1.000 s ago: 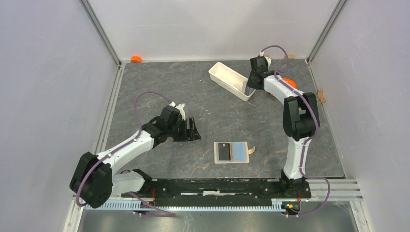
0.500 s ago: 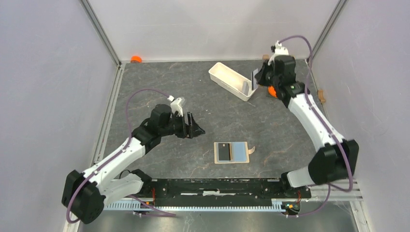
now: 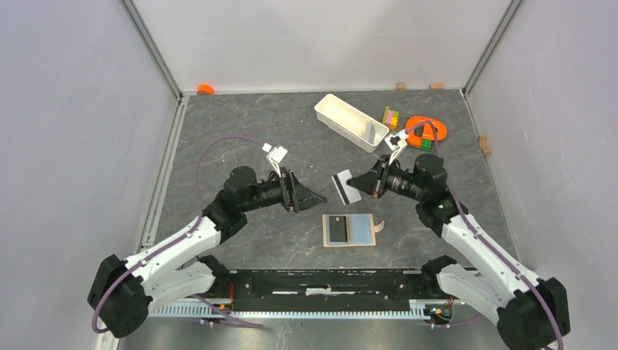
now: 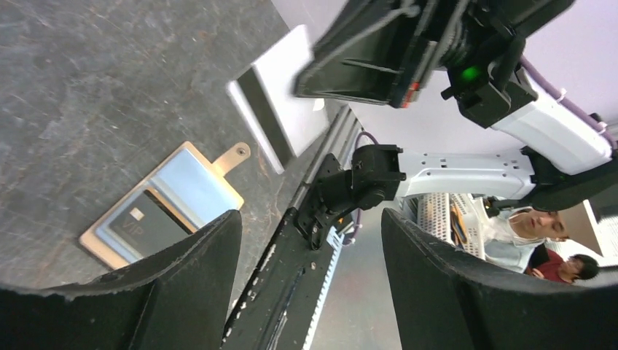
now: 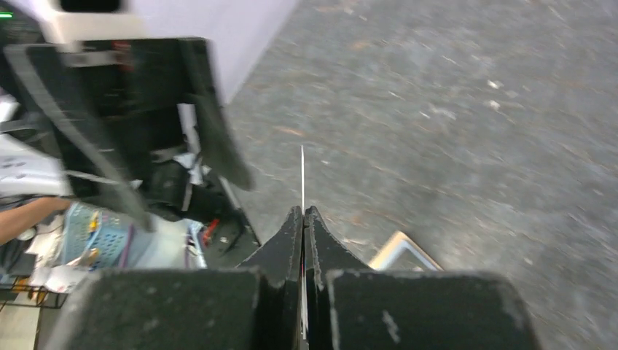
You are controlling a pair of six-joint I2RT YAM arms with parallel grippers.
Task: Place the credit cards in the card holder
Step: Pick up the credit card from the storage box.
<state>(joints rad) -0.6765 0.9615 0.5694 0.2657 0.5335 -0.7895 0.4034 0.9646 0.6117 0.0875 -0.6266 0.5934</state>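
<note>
Credit cards sit in three places. The black card [image 3: 337,229] lies flat on the left half of the wallet [image 3: 362,230], which is spread open on the table [image 3: 240,131] near the front edge, between the two arm bases. Its right half shows pale blue lining, and its small tab sticks out to the right. The pale card [image 3: 345,187], with a dark stripe along one edge, is off the table. It is pinched at one end by the right gripper [image 3: 359,183], whose fingers are closed tight on it. From the right wrist camera it shows only as a thin edge-on line coming out of the closed fingertips [image 5: 315,235]. This card hangs above the table just beyond the wallet, between the two grippers.

The left gripper [image 3: 312,195] points to the right, toward that card, with its fingers spread wide and nothing between them. It is close to the card, but a gap shows between them in the top view. From the left wrist camera the open wallet shows below the raised card.

At the far side of the table a long white tray [image 3: 348,122] with a card in its right end lies at an angle. To its right are some coloured blocks [image 3: 392,117] and an orange ring [image 3: 428,129].
</note>
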